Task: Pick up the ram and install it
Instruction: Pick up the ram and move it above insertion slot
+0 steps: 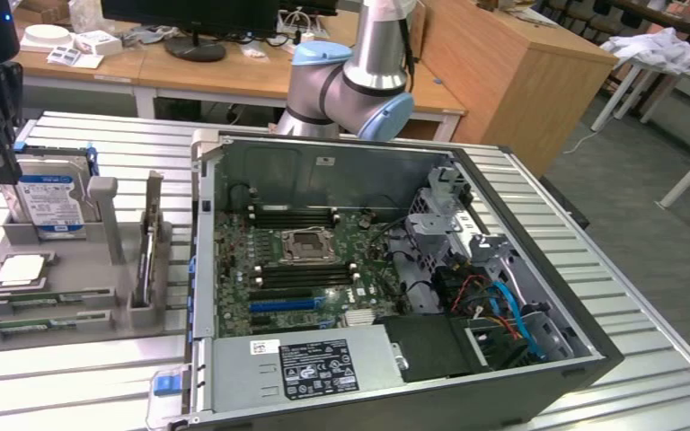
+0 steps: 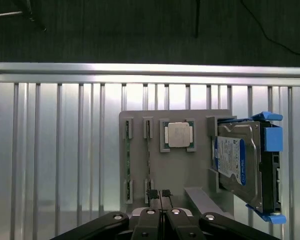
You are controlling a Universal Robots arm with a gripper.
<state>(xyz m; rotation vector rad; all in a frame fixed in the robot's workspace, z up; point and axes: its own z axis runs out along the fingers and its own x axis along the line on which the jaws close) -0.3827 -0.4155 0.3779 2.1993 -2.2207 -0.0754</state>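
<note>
Plainly empty-handed: fingers (image 2: 161, 198) pressed together, gripping nothing, hanging well above the gray holder (image 2: 140, 116) on the slatted metal table (image 2: 50, 150). In the exterior view, placed at that view's far left, high over the hard drive (image 1: 51, 202) end of the holder and well apart from the open computer case (image 1: 321, 166).

Has not touched the ram (image 2: 149, 165) yet. Resting on edge in its slot in the holder, with a second green stick (image 2: 127, 160) in the slot just beside it, on the side away from the processor chip (image 2: 178, 135). Nothing to tell the two sticks apart; taken here as the one nearer the fingers.

Key relation: fingertips poised over one end of the stick rather than its middle, with the whole length stretching directly away from them. Long axis roughly along the exterior view's left-to-right line, parallel to the holder's near edge. Closing line of the fingers therefore set across the stick's thin side, not along its length — judged a workable lineup. Midline of the fingers a touch off the stick's line, toward the processor chip's side, though hard to separate from the effect of height.

Inside the case, on the motherboard (image 1: 309, 296), dark memory slots (image 1: 291, 216) on both sides of the socket, also running along the exterior view's left-to-right line — cannot tell whether any is filled.
</note>
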